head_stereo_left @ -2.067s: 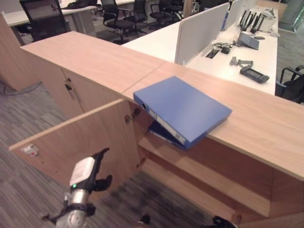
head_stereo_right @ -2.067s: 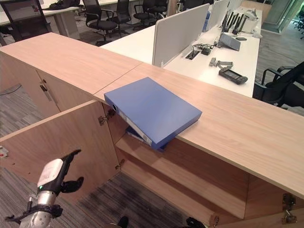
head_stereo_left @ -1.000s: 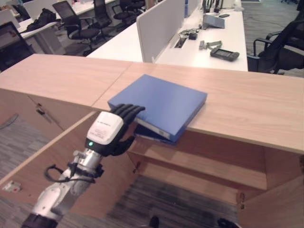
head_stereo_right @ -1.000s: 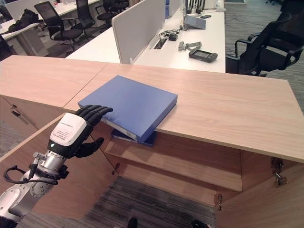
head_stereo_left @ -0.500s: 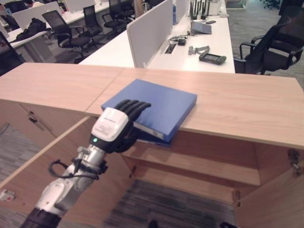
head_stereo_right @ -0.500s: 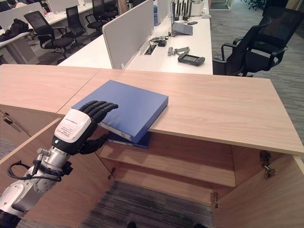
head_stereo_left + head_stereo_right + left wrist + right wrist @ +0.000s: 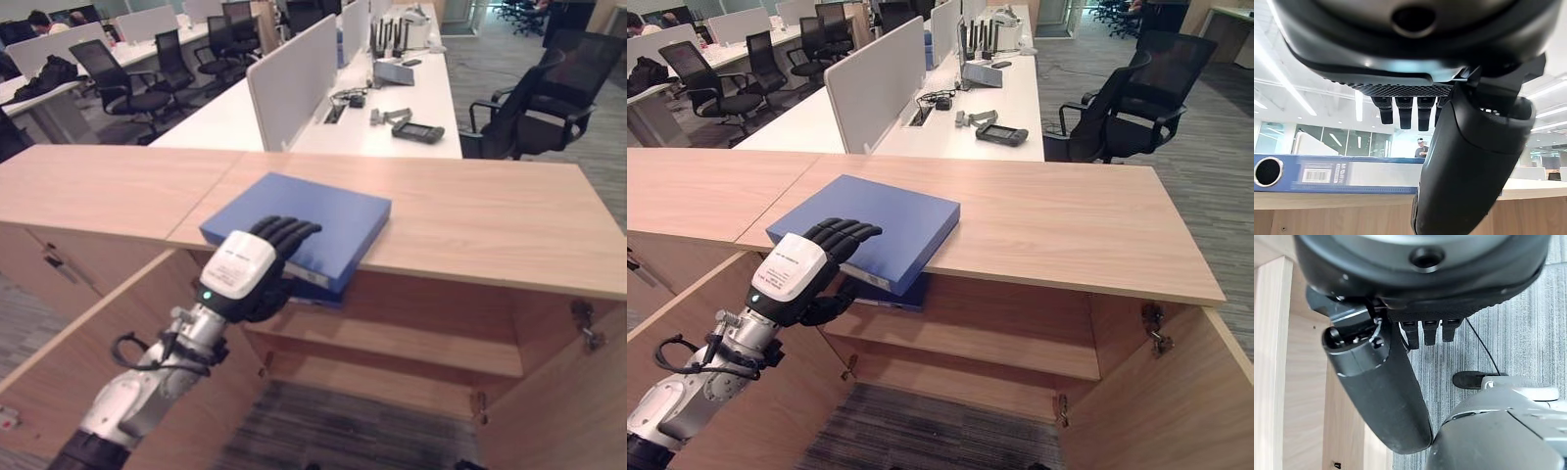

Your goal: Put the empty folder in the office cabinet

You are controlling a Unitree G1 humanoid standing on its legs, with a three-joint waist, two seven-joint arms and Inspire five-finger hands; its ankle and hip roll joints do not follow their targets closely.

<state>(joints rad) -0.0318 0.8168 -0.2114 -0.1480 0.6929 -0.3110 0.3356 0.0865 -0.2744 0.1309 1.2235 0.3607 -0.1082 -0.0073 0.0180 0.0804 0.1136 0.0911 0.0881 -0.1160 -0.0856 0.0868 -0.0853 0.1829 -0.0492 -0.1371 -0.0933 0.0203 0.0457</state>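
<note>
One blue folder (image 7: 309, 225) lying flat on the wooden cabinet top (image 7: 490, 220), near corner overhanging the front edge above the open compartment. Second blue folder (image 7: 884, 291) partly visible just beneath, on the upper shelf (image 7: 1019, 352). Left robot hand (image 7: 257, 266) at the overhanging corner, fingers laid over the cover, thumb under the edge, not pinching the folder. Cabinet door (image 7: 88, 362) swung open at left. Right robot hand (image 7: 1400, 362) over carpet (image 7: 1508, 333), fingers straight, holding nothing.
</note>
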